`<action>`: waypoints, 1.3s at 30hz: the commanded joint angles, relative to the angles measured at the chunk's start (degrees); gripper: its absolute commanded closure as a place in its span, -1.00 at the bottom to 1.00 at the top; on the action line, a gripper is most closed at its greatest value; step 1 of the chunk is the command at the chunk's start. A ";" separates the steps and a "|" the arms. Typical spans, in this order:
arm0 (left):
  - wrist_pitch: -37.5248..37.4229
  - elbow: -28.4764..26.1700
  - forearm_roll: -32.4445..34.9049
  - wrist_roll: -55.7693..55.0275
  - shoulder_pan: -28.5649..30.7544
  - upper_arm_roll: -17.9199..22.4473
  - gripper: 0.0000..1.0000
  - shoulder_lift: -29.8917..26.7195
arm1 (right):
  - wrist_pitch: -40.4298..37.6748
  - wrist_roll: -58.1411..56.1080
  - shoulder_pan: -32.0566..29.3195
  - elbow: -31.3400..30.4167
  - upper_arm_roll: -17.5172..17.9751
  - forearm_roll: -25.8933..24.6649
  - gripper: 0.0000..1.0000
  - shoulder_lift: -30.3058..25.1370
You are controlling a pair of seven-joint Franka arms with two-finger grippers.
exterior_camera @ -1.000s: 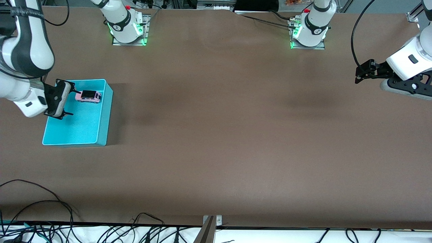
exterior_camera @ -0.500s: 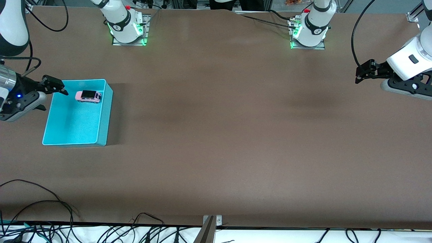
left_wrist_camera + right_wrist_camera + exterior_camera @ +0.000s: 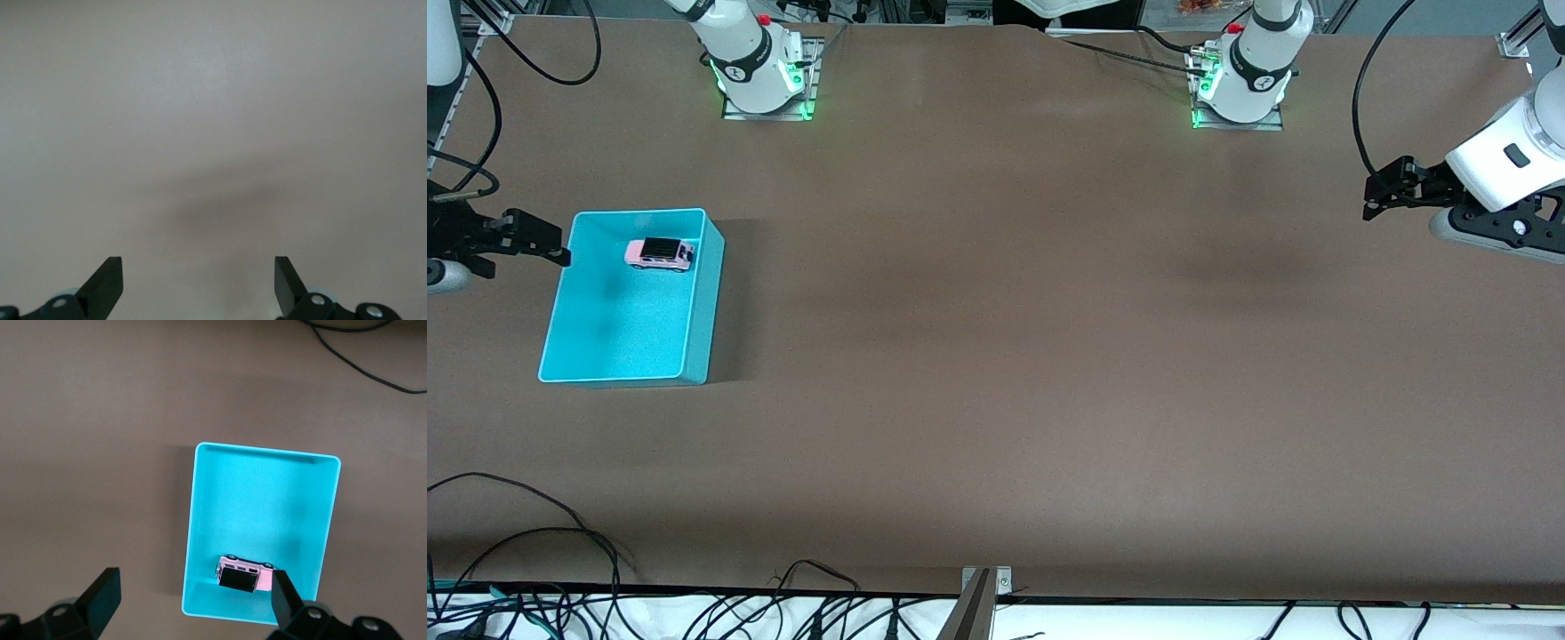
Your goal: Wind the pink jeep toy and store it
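Jeep toy sits in the turquoise bin; we read no lettering; left gripper and right gripper spread, empty.

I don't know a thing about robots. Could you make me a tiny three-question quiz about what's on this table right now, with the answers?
1. True or false: the pink jeep toy lies inside the turquoise bin.
2. Which hand hangs beside the bin, at the table's edge? A) the left hand B) the right hand C) neither
3. Fill in: both hands have their fingers ____.

Key
1. True. It sits on the bin's floor, at the end farther from the front camera.
2. B. The right hand is there; the left hand waits over bare table at the left arm's end.
3. Open. Neither holds anything.
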 commanded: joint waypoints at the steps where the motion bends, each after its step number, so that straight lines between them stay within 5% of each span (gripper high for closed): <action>1: -1.38 2.00 0.76 -0.04 0.28 -0.21 -1.00 0.89 | -3.06 2.97 0.18 2.63 -0.05 -1.01 -1.00 0.68; 9: -1.38 2.00 0.76 -0.04 0.28 -0.21 -1.00 0.89 | -5.26 6.92 0.44 -0.08 1.18 -5.06 -1.00 -5.29; 26: -1.38 2.09 0.76 -0.13 0.28 -0.30 -1.00 0.89 | -1.40 10.27 0.44 -19.59 3.02 -4.88 -1.00 -22.52; 39: -1.38 2.00 0.76 -0.13 0.28 -0.29 -1.00 0.89 | 0.36 9.21 0.79 -13.63 3.11 -5.06 -1.00 -16.55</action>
